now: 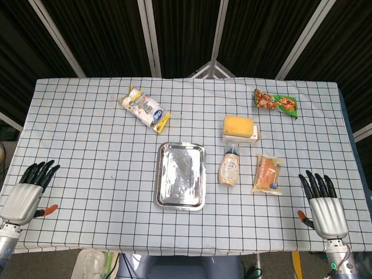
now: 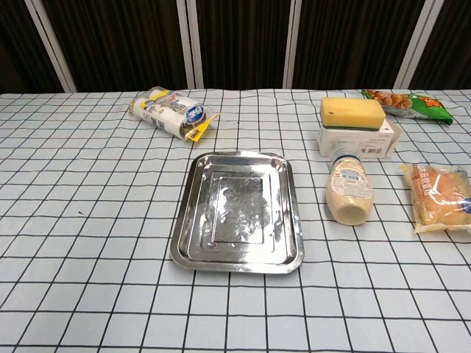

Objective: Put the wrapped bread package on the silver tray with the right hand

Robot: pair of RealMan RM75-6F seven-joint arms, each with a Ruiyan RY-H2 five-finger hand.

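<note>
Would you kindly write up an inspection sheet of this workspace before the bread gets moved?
Surface: table under a checked cloth, flat.
Job's things: wrapped bread package lies near the right hand, apart from the silver tray, which holds nothing.
Clutter: sauce bottle on its side between tray and bread; yellow sponge on a white box; blue-and-yellow packet; green snack bag.
Hands: left hand and right hand rest at the table's near corners, fingers apart, holding nothing.
Cables: some below the table's near edge, one at the right wrist.
Surroundings: dark curtain with metal struts behind.
</note>
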